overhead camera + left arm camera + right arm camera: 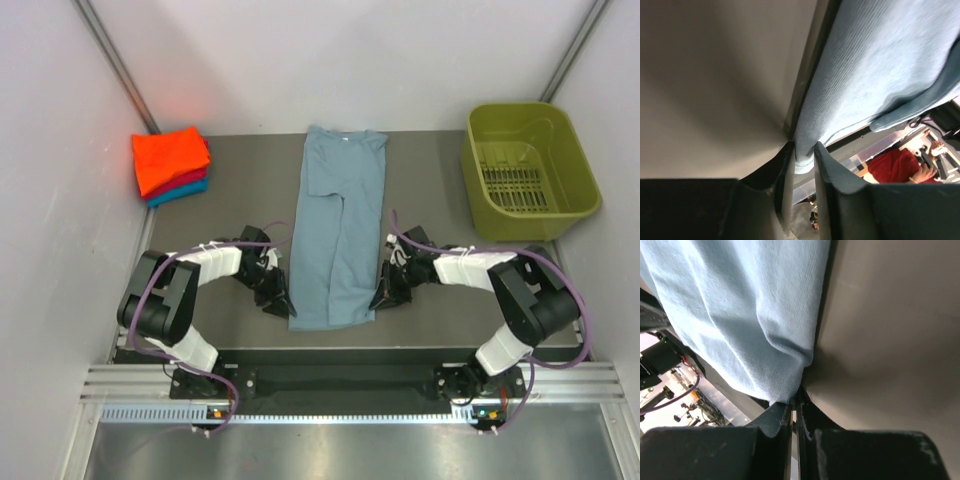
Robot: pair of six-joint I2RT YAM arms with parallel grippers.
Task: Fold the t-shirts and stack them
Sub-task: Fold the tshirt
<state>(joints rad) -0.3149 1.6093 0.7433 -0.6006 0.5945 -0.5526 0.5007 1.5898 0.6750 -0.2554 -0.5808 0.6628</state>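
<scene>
At the desk's (240,190) near edge, the left fingers (283,303) sit at the shirt's (335,240) 7 o'clock corner. They stand narrowly apart with the hem between them; I cannot tell whether they pinch it. The right fingers (378,298), pressed together, pinch its 5 o'clock corner. The grey-blue shirt lies flat mid-desk, folded narrow, running from 6 to 12 o'clock. Farther off, a folded stack (170,162), orange over red over teal, sits at 10 o'clock, and a green basket (573,170) at 2 o'clock.
</scene>
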